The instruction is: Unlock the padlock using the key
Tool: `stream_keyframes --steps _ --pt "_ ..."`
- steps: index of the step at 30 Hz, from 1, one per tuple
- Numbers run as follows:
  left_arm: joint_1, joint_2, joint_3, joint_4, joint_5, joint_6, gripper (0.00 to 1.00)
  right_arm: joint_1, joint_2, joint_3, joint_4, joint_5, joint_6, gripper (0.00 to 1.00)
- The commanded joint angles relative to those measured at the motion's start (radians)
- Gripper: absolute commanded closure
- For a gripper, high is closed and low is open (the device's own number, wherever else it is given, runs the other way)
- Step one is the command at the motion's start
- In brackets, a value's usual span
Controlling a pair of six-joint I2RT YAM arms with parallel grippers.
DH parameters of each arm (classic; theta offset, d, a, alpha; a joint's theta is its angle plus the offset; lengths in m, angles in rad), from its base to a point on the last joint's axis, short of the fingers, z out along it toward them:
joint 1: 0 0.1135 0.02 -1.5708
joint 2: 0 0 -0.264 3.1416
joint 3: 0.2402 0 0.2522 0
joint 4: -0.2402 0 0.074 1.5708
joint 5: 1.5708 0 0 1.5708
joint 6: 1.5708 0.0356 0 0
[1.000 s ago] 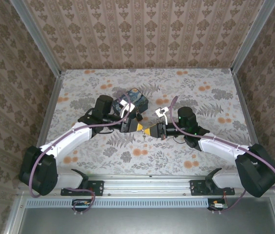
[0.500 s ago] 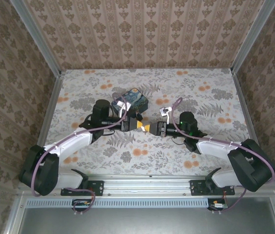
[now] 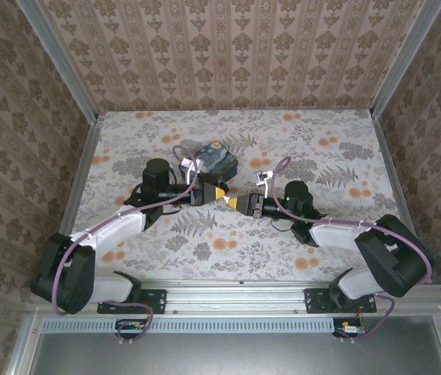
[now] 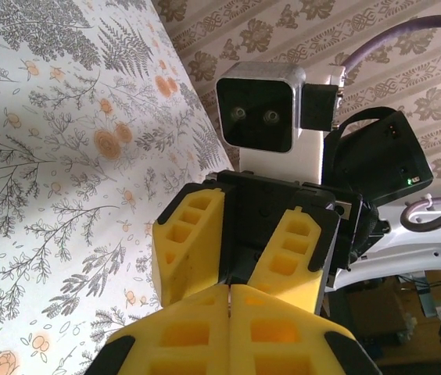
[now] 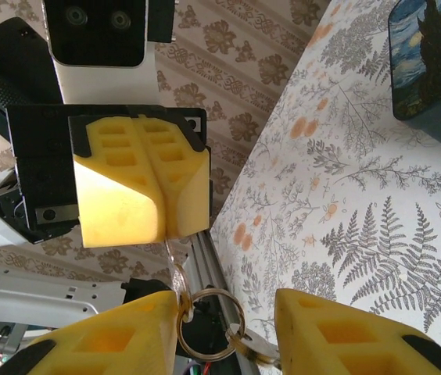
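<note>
Though my left gripper (image 5: 163, 229) clamps the key (image 5: 175, 262), its blade is mostly hidden | my right gripper (image 5: 224, 312) is partly open, empty, key ring (image 5: 205, 292) between fingers (image 5: 103, 340)

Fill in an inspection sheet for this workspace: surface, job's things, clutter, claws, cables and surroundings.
Surface: floral-patterned table, no spills seen.
Job's things: a thin pale strip, probably the key, with a key ring hanging from it.
Clutter: blue painted tin on the table beyond the claws.
Claws: left claw shut on the key; right claw open, its fingers either side of the key ring.
Cables: purple cables run along both arms and loop at the wrists.
Surroundings: wallpapered walls on three sides; metal rail at the near edge.
</note>
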Motion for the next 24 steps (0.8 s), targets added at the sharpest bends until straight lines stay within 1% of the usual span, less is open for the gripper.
stream_keyframes --steps 1,5,9,15,18,20,24 --pt "0.007 -0.027 -0.01 0.051 0.026 -0.021 1.0 0.008 0.025 0.02 0.077 0.013 0.026 0.63" --pt "0.006 -0.03 -0.009 0.051 0.028 -0.024 1.0 0.008 0.031 0.021 0.09 0.01 0.032 0.7" --pt "0.006 -0.032 -0.015 0.052 0.029 -0.026 1.0 0.011 0.031 0.029 0.086 0.004 0.031 0.71" --pt "0.005 -0.035 -0.011 0.051 0.026 -0.027 1.0 0.021 0.028 0.04 0.096 0.002 0.032 0.76" --pt "0.005 -0.033 -0.01 0.051 0.025 -0.027 1.0 0.03 0.029 0.049 0.098 -0.004 0.032 0.82" --pt "0.005 -0.033 -0.009 0.055 0.026 -0.029 1.0 0.035 0.033 0.05 0.108 -0.008 0.032 0.88" --pt "0.006 -0.033 -0.01 0.056 0.03 -0.03 1.0 0.035 0.029 0.04 0.121 -0.006 0.029 0.96"
